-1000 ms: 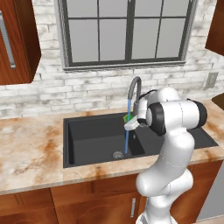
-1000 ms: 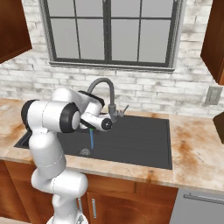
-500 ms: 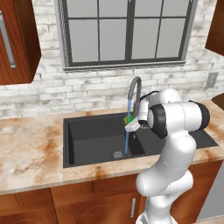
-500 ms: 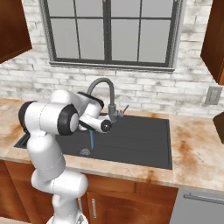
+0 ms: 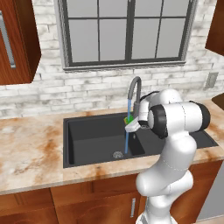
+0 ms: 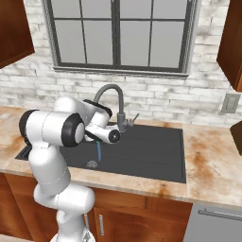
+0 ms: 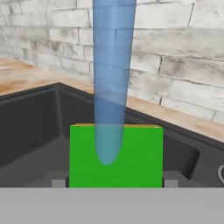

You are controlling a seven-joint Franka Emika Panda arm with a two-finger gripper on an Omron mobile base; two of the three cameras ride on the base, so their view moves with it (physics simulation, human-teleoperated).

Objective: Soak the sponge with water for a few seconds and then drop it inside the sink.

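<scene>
Under the faucet [image 5: 133, 85], above the sink [image 5: 92, 138], my gripper [image 5: 130, 126] pinches the sponge [image 7: 116, 155]; water [image 7: 111, 78] strikes it

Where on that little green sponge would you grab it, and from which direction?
Across its two narrow sides, as the hand does now: the sponge is a flat block, so fingers pinching its edges from behind leave its broad green face free under the water.

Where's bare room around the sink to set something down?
Free: the marble counter left of the dark charcoal sink, and the counter stretch right of it, below the wall outlet. Crowded: under the curved grey faucet, where the end effector holds the green sponge in the blue water stream.
</scene>
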